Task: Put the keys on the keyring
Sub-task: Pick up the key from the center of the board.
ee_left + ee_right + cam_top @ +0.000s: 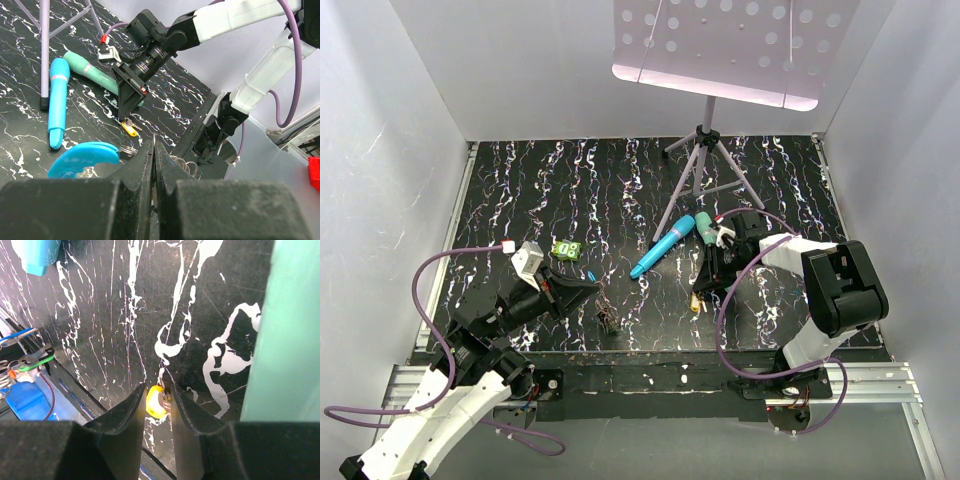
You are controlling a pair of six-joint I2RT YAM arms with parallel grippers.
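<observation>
A: Where is the yellow key lying?
B: On the table, between the right gripper's parted jaws, ungrasped.
A: Be centring on its head before squeezing. And the left gripper?
B: Clenched, keyring at its tips; whether it's holding it, I cannot tell

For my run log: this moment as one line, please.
left gripper: shut on keyring | right gripper: open, astride yellow key

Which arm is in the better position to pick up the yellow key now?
Right. The right end effector has its fingers on either side of the yellow key. The left end effector is shut, well away from that key, next to the blue section of the keyring.
</observation>
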